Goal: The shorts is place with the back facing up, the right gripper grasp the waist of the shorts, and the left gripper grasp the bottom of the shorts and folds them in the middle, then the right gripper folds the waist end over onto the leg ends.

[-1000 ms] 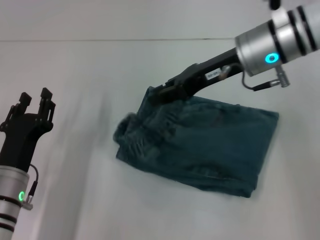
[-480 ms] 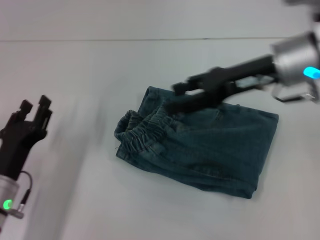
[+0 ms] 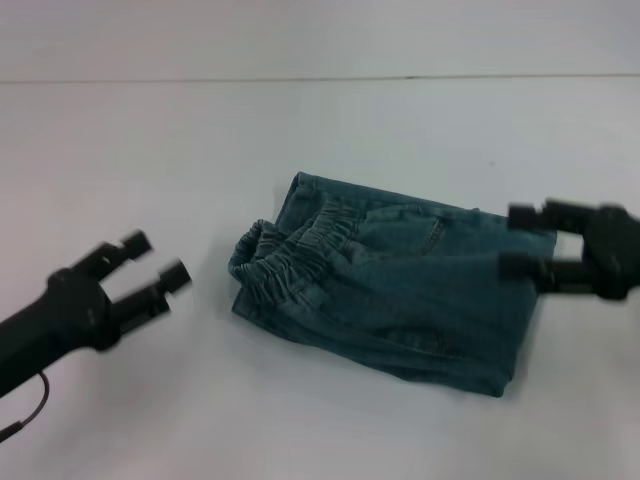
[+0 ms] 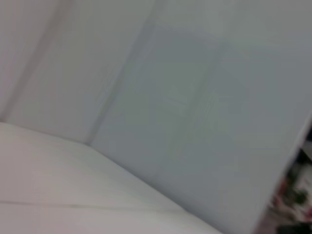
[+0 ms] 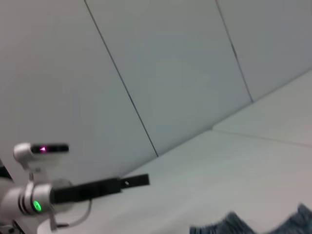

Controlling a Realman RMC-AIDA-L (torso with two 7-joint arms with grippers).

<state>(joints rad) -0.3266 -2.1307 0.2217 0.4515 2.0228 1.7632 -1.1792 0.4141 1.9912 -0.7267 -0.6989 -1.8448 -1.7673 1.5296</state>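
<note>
The blue denim shorts lie folded into a compact bundle on the white table. Their ruffled elastic waist lies on top at the bundle's left side. The leg ends cannot be made out under it. My right gripper hovers at the bundle's right edge, open and holding nothing. My left gripper is open left of the shorts, apart from them, pointing toward the waist. In the right wrist view a strip of the shorts shows, with the left arm farther off.
White tabletop surrounds the shorts on all sides, with a seam line across the back. The left wrist view holds pale table and wall panels, with colourful clutter past them at the lower right.
The right gripper let go of the waist and pulled back to the right, leaving the waist on the bundle. The left arm swung higher, its gripper now pointing toward the shorts.
</note>
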